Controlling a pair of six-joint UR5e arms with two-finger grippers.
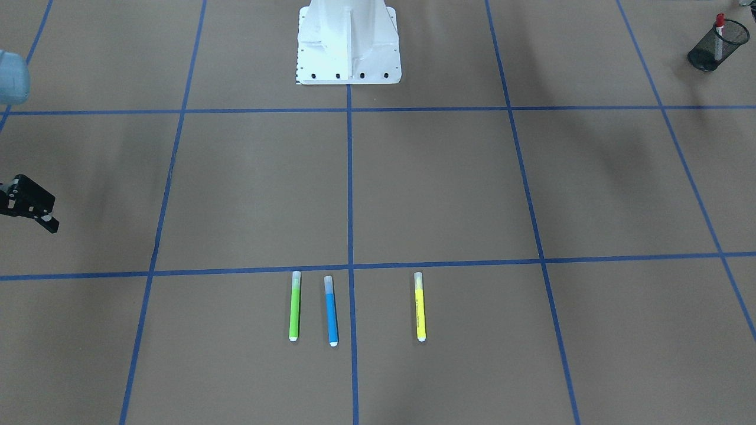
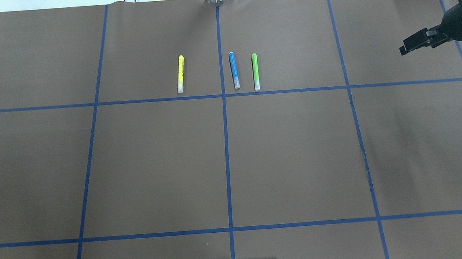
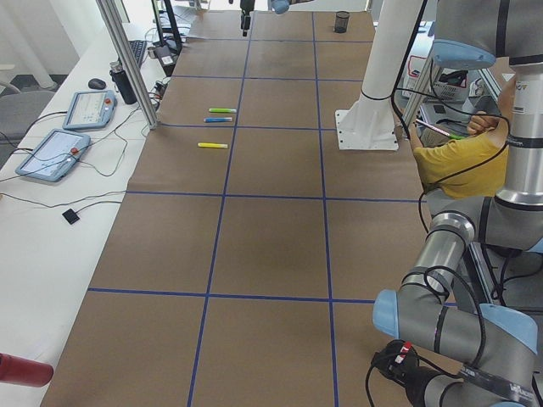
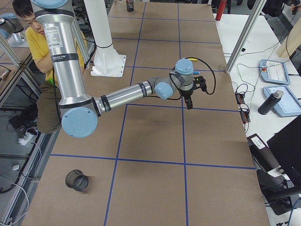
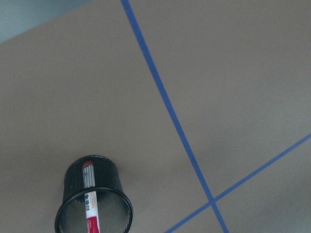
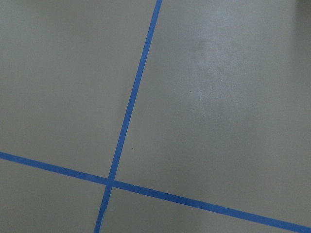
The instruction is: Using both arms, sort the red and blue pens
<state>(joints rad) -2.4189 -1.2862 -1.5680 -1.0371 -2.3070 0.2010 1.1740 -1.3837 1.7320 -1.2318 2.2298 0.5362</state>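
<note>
Brown paper [image 1: 248, 189] covers the whole table, ruled into large squares by blue tape [image 1: 348, 177]. At the left edge of the front-facing view a pale blue joint cap of the right arm [image 1: 12, 77] pokes in. Below it the right gripper [image 1: 44, 218] hangs over the paper, well apart from every pen; its fingers are parted. In the lower middle, just under a horizontal tape line, three slim markers lie parallel. First is a green marker [image 1: 294, 307], then just beside it the blue pen [image 1: 331, 311], clear cap up the frame, just left of the central tape line. Across that line lies a yellow marker [image 1: 420, 307]. At top centre stands the white pedestal base [image 1: 348, 47]. In the upper right corner a black mesh cup [image 1: 706, 56] holds the red pen [image 1: 719, 35], leaning with its red cap up. In the exterior left view a white bench [image 3: 34, 237] runs down the frame's left, carrying a red cylinder [image 3: 21, 370], two pendants [image 3: 55, 153] and a black bottle [image 3: 127, 82]. At the right is a person in a yellow shirt [image 3: 458, 161], and the left arm [image 3: 458, 314] fills the lower right. The left gripper shows at the bottom of that view, but its state cannot be told.
</note>
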